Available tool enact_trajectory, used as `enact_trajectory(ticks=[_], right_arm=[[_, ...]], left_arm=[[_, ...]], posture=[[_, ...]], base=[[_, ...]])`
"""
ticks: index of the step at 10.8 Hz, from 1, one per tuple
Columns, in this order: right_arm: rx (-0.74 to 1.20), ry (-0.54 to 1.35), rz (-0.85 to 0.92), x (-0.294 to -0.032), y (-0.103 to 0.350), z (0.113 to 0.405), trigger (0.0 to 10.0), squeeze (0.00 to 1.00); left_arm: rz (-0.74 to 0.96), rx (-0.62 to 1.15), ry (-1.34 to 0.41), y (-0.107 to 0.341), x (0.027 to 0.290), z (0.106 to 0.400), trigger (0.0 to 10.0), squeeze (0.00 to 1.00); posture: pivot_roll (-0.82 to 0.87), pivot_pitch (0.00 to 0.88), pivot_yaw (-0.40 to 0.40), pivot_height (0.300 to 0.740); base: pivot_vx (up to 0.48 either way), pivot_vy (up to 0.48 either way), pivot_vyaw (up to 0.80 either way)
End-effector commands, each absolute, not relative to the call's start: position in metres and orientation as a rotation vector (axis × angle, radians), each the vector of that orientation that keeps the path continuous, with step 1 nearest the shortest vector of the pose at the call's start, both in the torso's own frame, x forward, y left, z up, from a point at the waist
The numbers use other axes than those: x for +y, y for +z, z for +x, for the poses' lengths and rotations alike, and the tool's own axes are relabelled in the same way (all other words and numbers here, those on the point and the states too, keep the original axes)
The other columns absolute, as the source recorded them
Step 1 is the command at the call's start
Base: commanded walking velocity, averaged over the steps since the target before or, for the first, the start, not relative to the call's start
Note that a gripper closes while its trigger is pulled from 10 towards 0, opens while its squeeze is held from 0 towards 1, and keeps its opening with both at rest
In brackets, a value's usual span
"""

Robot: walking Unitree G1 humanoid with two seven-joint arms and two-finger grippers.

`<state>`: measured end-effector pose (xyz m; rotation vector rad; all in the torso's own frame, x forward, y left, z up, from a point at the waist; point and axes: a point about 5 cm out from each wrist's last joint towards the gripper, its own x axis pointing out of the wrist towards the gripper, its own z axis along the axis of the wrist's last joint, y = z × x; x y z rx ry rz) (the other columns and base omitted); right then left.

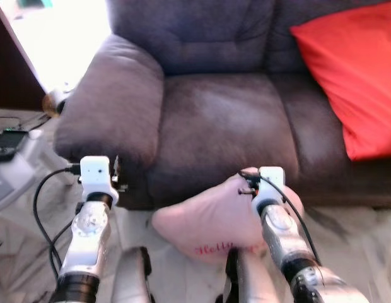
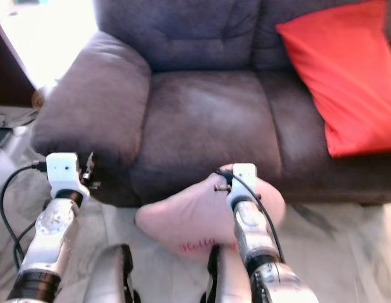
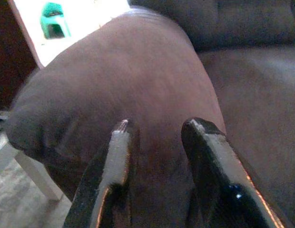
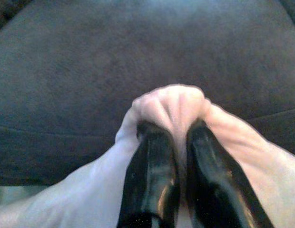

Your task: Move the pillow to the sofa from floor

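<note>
While the right gripper (image 4: 177, 142) is pinching a bunched-up fold of the soft pale pink pillow with red lettering (image 1: 211, 221), its two black fingers (image 4: 150, 166) are squeezing tight on the fabric, so it's definitely grasping the thing. In the eye views the pillow is sitting low in the centre of the frame, hanging just in front of the front edge of the dark grey-purple plush fabric sofa (image 1: 214, 120), not on the seat yet. The left gripper (image 3: 157, 142) is hovering at the lower left, right by the sofa's rounded armrest, fingers spread apart and holding nothing. Over at the upper right of the frame a bright red square cushion (image 1: 350, 76) is leaning against the sofa's backrest. Pale marbled floor (image 1: 347, 240) is showing along the bottom, and black cables (image 1: 44, 214) are trailing at the lower left.
</note>
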<state>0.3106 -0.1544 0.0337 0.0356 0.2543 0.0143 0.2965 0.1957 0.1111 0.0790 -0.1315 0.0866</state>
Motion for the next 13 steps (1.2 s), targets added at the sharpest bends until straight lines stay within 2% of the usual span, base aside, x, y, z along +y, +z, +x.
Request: enact_trajectory(ticks=[1, 5, 7, 11, 13], right_arm=[[-0.044, 0.032, 0.021, -0.152, 0.089, 0.327, 10.0, 0.00], [-0.150, 0.012, -0.008, -0.162, 0.124, 0.314, 10.0, 0.00], [-0.176, 0.022, -0.002, -0.160, 0.137, 0.309, 10.0, 0.00], [-0.115, -0.023, -0.004, -0.169, 0.126, 0.292, 10.0, 0.00], [-0.102, -0.033, -0.013, -0.172, 0.127, 0.295, 10.0, 0.00]], left_arm=[[0.073, -0.161, 0.098, 0.111, 0.194, 0.289, 10.0, 0.00], [0.070, -0.194, 0.086, 0.117, 0.189, 0.284, 10.0, 0.00], [0.064, -0.203, 0.088, 0.120, 0.187, 0.286, 10.0, 0.00], [0.069, -0.204, 0.075, 0.121, 0.184, 0.284, 10.0, 0.00], [0.074, -0.163, 0.030, 0.116, 0.182, 0.287, 10.0, 0.00]], posture=[[0.09, 0.000, -0.060, 0.670], [0.08, 0.000, -0.073, 0.736], [0.07, 0.000, -0.077, 0.740], [0.07, 0.000, -0.075, 0.740], [0.07, 0.000, -0.076, 0.740]], base=[[0.000, 0.000, 0.00], [0.000, 0.000, 0.00], [0.000, 0.000, 0.00], [0.000, 0.000, 0.00], [0.000, 0.000, 0.00]])
